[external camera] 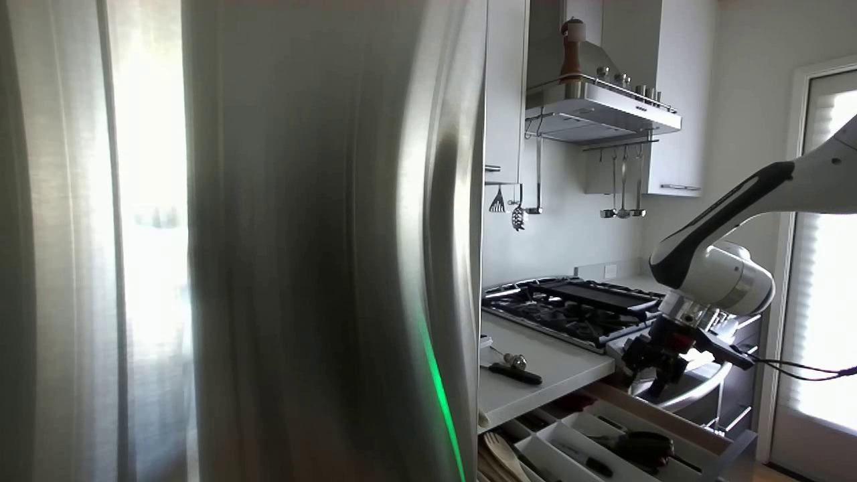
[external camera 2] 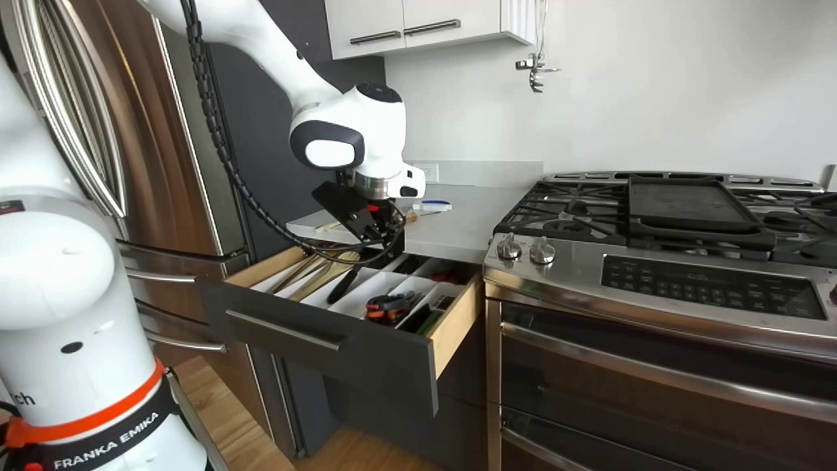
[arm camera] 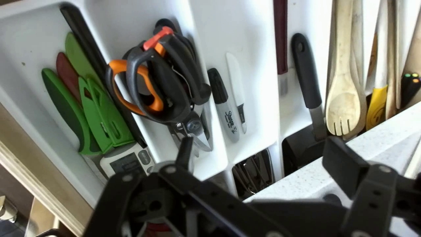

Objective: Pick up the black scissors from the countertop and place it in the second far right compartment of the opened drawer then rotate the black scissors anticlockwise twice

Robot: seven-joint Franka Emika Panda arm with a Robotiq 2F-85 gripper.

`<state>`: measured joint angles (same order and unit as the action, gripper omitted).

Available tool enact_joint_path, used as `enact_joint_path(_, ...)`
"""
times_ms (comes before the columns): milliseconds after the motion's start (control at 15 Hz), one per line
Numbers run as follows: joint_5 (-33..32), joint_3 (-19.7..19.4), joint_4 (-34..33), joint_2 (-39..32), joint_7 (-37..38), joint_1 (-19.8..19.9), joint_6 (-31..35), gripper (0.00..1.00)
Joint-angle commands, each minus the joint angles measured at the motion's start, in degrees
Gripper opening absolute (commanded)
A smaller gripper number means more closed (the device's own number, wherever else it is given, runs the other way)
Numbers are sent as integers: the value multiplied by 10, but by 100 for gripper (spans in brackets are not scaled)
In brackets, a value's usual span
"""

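Black scissors [arm camera: 180, 108], in opened drawer [external camera 2: 458, 320], below pincer [arm camera: 264, 156] (jaws parted), clear of it

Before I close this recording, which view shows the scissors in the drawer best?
The wrist view: it looks down on the scissors up close, with black and orange handles and a metal blade clear. Both exterior views show them only small, the blades hard to make out.

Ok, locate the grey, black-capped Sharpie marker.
In the wrist view, the marker lies in the opened drawer, in the third white compartment from the left, near its left divider, just left of a slim white tool with a dark band.
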<state>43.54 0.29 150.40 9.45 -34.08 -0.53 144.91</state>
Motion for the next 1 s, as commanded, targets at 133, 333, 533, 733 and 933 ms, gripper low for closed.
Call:
enact_joint_path(133, -75, -23, 10, 47, 102, 2, -51, 100)
enact_joint_path(333, -74, -32, 0, 35, 95, -11, -45, 100)
enact_joint_path(533, -86, -36, 0, 41, 107, -10, -55, 100)
enact_joint_path(733, -87, -36, 0, 41, 108, -10, -55, 100)
enact_joint_path(933, -87, -36, 0, 41, 108, -10, -55, 100)
